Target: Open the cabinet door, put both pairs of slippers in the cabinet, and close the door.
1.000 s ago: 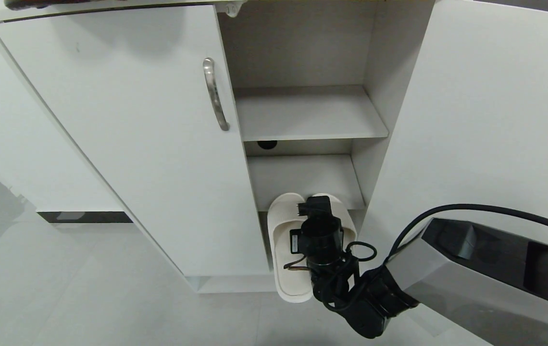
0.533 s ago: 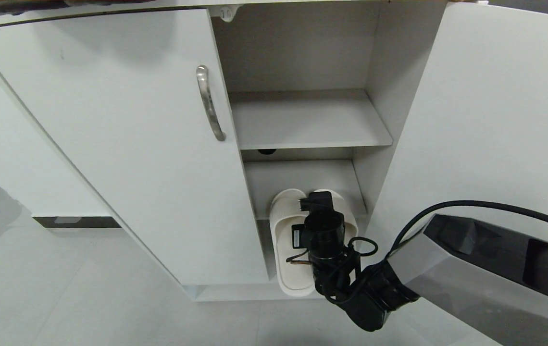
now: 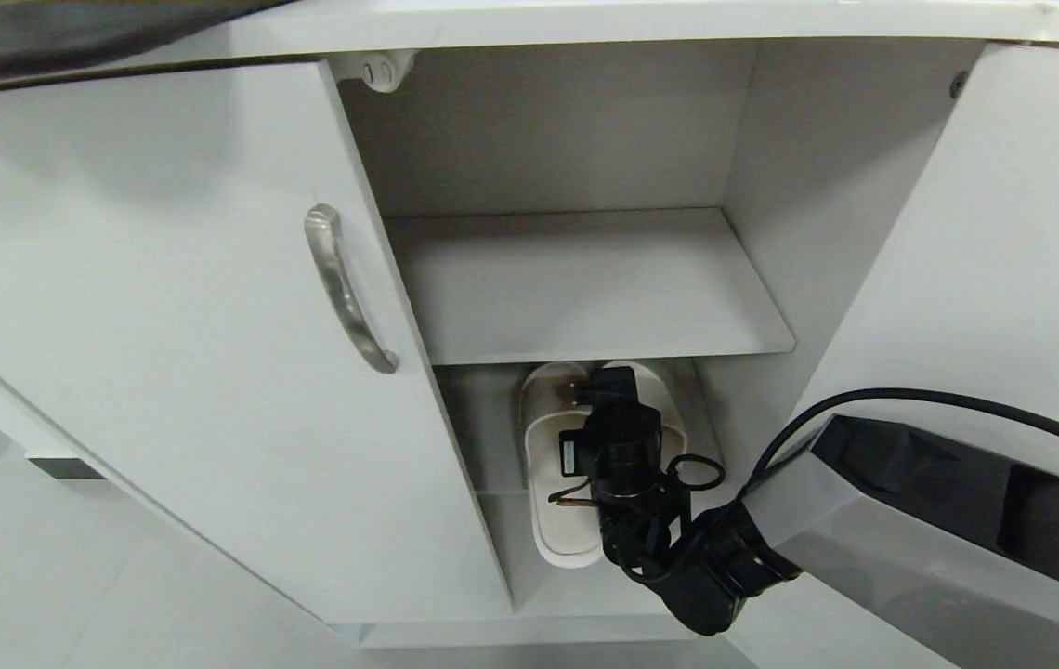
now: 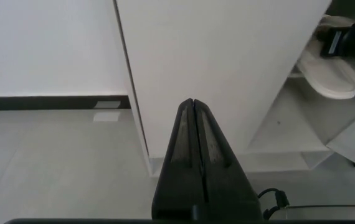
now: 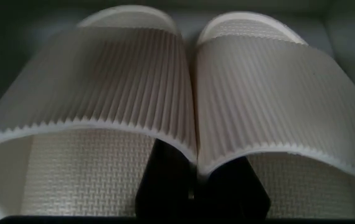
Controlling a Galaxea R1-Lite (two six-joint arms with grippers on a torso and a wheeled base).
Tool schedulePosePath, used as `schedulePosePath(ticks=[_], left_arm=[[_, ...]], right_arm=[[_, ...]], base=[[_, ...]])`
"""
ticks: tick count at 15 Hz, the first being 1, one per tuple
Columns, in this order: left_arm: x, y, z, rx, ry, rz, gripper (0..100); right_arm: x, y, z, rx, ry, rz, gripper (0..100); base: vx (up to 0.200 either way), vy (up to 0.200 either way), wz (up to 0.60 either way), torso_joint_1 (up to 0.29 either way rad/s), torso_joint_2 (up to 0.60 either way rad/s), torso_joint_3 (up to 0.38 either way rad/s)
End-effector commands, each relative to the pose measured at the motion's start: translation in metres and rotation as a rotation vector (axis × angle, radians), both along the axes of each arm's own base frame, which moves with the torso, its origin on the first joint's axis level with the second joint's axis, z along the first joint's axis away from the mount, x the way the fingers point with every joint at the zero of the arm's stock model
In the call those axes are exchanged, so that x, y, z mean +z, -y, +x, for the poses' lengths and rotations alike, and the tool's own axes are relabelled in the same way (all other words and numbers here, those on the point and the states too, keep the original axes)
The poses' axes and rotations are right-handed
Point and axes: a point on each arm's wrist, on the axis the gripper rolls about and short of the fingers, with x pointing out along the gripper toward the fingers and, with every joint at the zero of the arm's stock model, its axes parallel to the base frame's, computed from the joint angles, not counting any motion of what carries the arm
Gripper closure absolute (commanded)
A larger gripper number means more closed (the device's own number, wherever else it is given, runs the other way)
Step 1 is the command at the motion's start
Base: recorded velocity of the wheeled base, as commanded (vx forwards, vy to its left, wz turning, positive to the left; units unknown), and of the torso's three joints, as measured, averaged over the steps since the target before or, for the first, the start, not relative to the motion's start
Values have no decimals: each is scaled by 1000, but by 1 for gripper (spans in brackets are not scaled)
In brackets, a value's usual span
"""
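Found the cabinet point(image 3: 576, 130) with its right-hand door point(image 3: 1003, 279) swung wide and its left-hand door point(image 3: 167, 372) closed, a metal handle point(image 3: 348, 288) near that door's inner edge. Saw the pair of white slippers point(image 3: 559, 520) side by side in the cabinet's lower compartment, under the shelf point(image 3: 576, 288), toes toward the back wall, heels jutting past the front edge. Noted the right gripper point(image 5: 196, 193) inside that compartment, fingers tucked beneath the ribbed straps and pinched on the slippers' adjoining inner edges. Could not tell whether the soles rested on the compartment floor or hung just above it. Spotted the left gripper point(image 4: 193, 124) low in front of the cabinet's closed door, fingers pressed flat together, gripping nothing.
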Motion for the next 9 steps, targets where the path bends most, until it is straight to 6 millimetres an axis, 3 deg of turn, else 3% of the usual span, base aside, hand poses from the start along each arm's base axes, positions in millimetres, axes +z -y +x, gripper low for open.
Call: schedulePosePath(ticks=[1, 6, 9], left_arm=[[0, 0, 0, 1, -1, 0, 100], [0, 0, 0, 0, -1, -3, 100], [0, 0, 0, 0, -1, -1, 100]], right_arm=[[-7, -5, 7, -3, 8, -18, 100], [-10, -11, 34, -36, 54, -5, 100], [-12, -3, 44, -58, 45, -14, 100]], base=[[200, 0, 0, 7, 2, -2], [0, 0, 0, 0, 0, 0], [0, 0, 0, 0, 0, 0]])
